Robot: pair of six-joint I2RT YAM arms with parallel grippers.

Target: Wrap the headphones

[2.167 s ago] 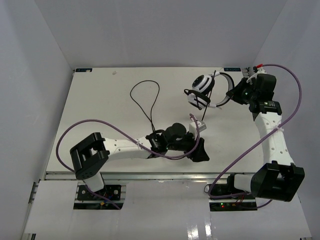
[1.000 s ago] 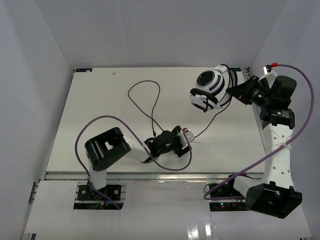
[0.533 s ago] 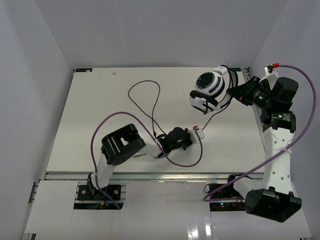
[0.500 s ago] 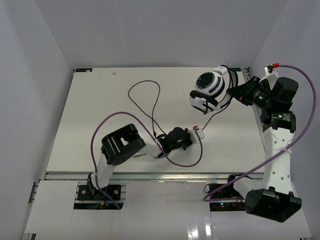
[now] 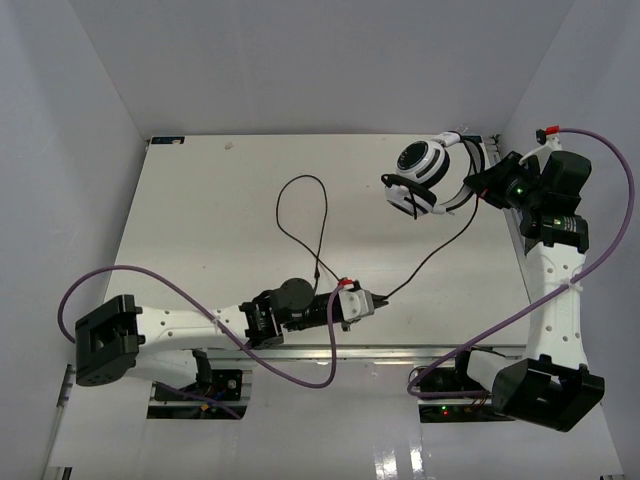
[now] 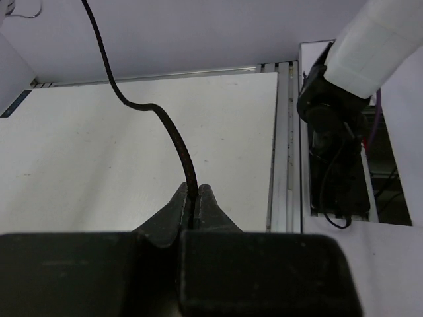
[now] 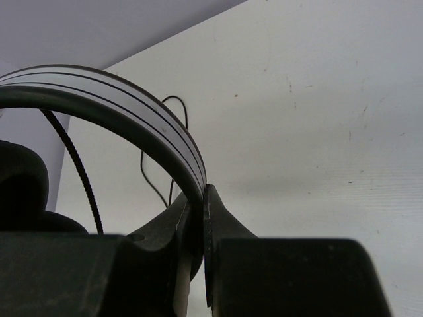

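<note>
White table (image 5: 200, 220), looped cable (image 5: 326, 210) (black)

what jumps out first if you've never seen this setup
The white-and-black headphones at the far right, their headband clamped in the right tool. Then the thin black cable, running from them to the left tool, which pinches it near the front edge of the table.

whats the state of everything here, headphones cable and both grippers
headphones: held by the headband, up off the table, not yet wrapped
cable: pinched partway along, the rest trailing in a loose loop
left gripper: shut on the cable
right gripper: shut on the headband
</note>
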